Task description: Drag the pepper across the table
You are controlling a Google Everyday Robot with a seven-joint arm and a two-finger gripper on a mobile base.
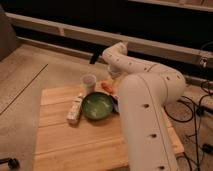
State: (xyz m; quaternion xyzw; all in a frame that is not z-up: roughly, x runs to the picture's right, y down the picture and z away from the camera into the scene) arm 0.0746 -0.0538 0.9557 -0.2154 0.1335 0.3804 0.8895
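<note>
On the table (pixel 75 145), far side, gripper (pixel 114 75) above pepper (pixel 106 86) (grip unclear), bowl (pixel 96 107) nearby.

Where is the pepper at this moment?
In the camera view, the pepper lies near the far edge of the table, just behind the green bowl and beside the cup, with the gripper just above it.

We note a round green bowl (pixel 97 106), with a pale elongated packet (pixel 75 109) lying just beside its left rim. A small translucent cup (pixel 88 82) stands upright behind the bowl, left of the gripper (pixel 114 75). Black cables (pixel 192 107) trail over the floor at right.
</note>
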